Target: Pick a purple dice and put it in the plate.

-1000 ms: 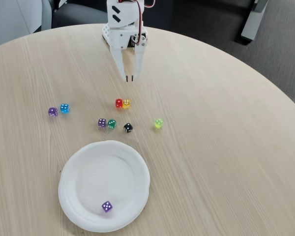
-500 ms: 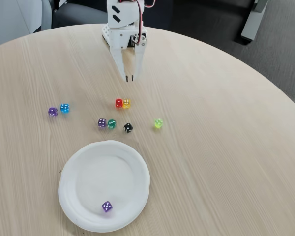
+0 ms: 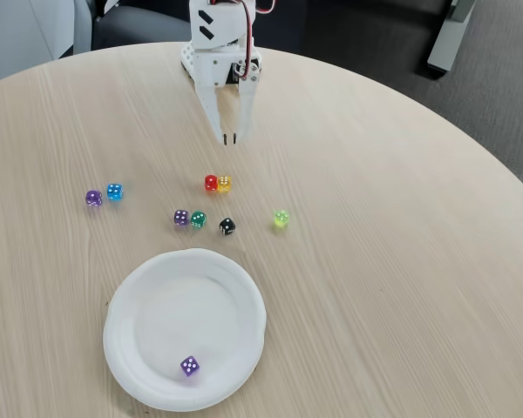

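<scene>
The white paper plate [image 3: 148, 287] lies at the near side of the round wooden table, with one purple dice [image 3: 189, 366] inside it near its front rim. A second purple dice [image 3: 181, 218] rests on the table touching a dark green die [image 3: 198, 219]. A third purple dice [image 3: 93, 198] sits at the left beside a blue die [image 3: 114, 191]. My gripper [image 3: 229, 138] hangs at the far side of the table, fingertips pointing down, slightly open with nothing between them, well beyond the dice.
A red die [image 3: 211, 183] and an orange die [image 3: 224, 183] sit together below the gripper. A black die [image 3: 227, 226] and a yellow-green die [image 3: 281, 219] lie to the right. The table's right half is bare wood; the table edge curves at right.
</scene>
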